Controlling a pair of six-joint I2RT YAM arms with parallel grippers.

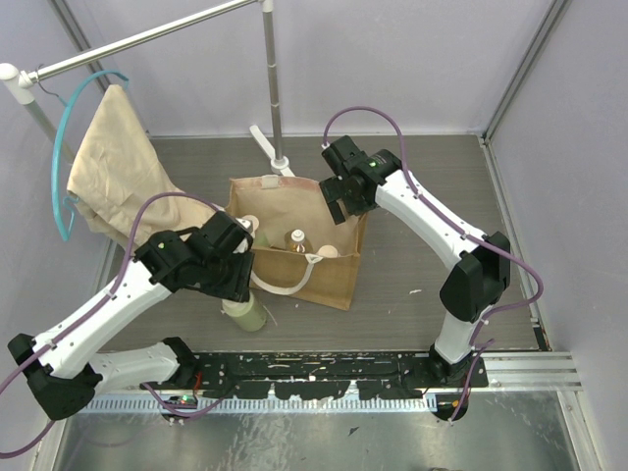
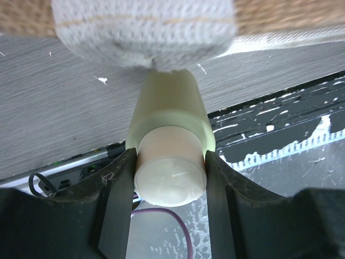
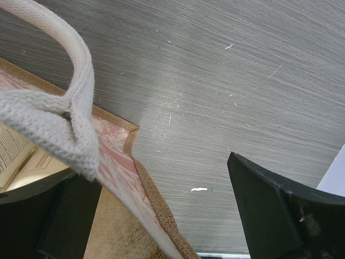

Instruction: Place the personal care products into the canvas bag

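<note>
**A:** Currently: grey wood-grain table (image 1: 422, 177), boxy tan canvas bag (image 1: 329, 280) upright mid-table, other small bottles (image 1: 296, 238) showing inside it. Arms?

**B:** Right gripper (image 1: 340, 208): jaws wide apart, straddling the bag's far right rim, holding nothing. Left gripper (image 2: 170, 178): clamped on the beige cap (image 2: 170, 186) of the pale green plastic bottle (image 2: 170, 116).

**A:** Bottle location?

**B:** On the table just outside the bag's near wall, by its left corner, toward the near edge.

**A:** Risks?

**B:** Grip sits only on a smooth round cap, so the bottle may swing or slip on lifting. The cream webbing handle (image 2: 145, 27) hangs close above and may snag it. The rim is unpinched, so a knock could fold or shove the bag.
</note>
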